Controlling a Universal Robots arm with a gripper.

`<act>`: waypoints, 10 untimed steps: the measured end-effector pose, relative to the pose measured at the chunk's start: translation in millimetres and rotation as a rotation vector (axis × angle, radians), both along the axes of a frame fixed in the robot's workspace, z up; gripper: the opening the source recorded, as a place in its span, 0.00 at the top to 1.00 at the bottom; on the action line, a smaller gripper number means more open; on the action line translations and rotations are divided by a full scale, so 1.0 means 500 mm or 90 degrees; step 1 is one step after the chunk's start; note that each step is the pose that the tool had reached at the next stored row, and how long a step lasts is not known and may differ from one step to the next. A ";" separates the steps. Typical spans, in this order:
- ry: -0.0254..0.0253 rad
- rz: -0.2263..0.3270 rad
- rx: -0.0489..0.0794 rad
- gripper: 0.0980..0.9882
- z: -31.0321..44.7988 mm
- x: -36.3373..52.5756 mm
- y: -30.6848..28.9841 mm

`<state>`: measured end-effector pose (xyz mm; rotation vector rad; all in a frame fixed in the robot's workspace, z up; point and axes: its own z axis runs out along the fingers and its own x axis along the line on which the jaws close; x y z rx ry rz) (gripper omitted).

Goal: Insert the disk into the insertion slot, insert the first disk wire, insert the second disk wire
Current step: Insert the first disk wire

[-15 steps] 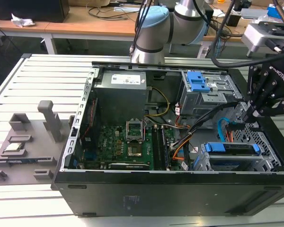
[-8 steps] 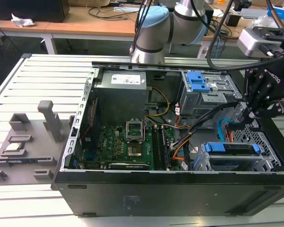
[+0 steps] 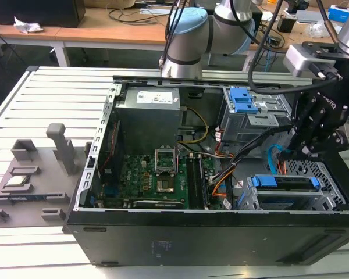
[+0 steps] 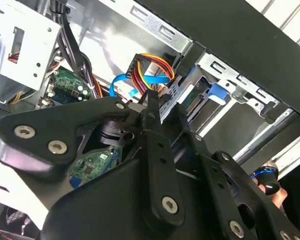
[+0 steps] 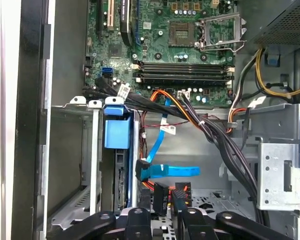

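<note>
Disk (image 3: pixel 288 181) seated flat in the insertion slot (image 3: pixel 327 174), at the exterior view's right.

Computer case (image 3: pixel 192 238): lying on its side with the panel off, so that I can work the arm (image 3: pixel 189 35) in from above.

Motherboard (image 3: pixel 157 174): fixed to the case floor, well apart from the work.

Insertion slot: a perforated sheet-metal cage. Its wide bay opens toward the case interior, which puts the disk's connector edge within reach of the wires.

Disk: in the first wrist view the blue carrier sits flush with the cage mouth, so I judge the insertion step done.

Gripper (image 4: pixel 151 103): poised just beside the disk's connector edge. Its fingers stand apart, holding nothing, with the plug of the power wire (image 4: pixel 152 70) loose beside them; as I read it, the contact face points at the disk.

Blue data cable (image 5: pixel 170 171): its plug lies just beside the same edge. I cannot tell whether it is mated.
</note>
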<state>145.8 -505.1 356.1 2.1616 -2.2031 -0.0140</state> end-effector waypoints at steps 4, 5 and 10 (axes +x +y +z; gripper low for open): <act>0.0000 0.000 -0.003 0.77 -0.003 0.000 0.000; 0.0000 0.000 -0.003 0.77 -0.003 0.000 0.000; 0.0000 0.000 -0.004 0.92 -0.003 0.000 0.000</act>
